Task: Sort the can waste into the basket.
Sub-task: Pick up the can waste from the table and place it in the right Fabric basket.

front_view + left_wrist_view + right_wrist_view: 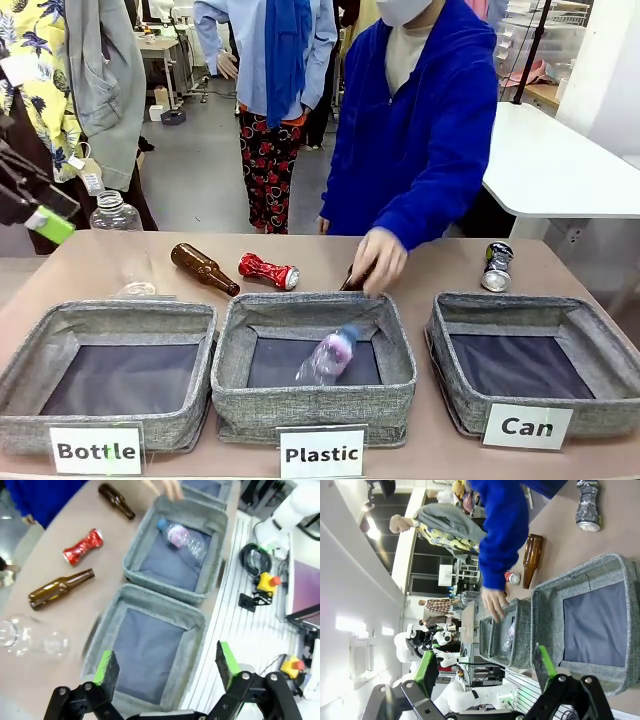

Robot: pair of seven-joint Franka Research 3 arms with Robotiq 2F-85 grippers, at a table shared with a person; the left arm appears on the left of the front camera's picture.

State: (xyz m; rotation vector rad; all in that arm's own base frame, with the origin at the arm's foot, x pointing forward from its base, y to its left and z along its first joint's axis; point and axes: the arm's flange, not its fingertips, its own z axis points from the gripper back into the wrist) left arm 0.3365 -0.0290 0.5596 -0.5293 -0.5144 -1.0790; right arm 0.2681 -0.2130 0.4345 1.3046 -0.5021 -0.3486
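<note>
Your left gripper (165, 660) and right gripper (485, 662) are both spread, holding nothing. The red can (268, 270) lies mid-frame on the desk (570, 265). The silver can (497, 266) sits at right, behind the basket (505, 302).

Red can (268, 270): crumpled glossy metal. Silver can (496, 266): crushed shiny metal, dark print. Basket (520, 301): rough grey woven cloth, smooth dark matt lining. Brown bottle (204, 268): glossy glass. Clear bottle (328, 355): crinkled see-through plastic. Tabletop (90, 270): smooth matt tan.
</note>
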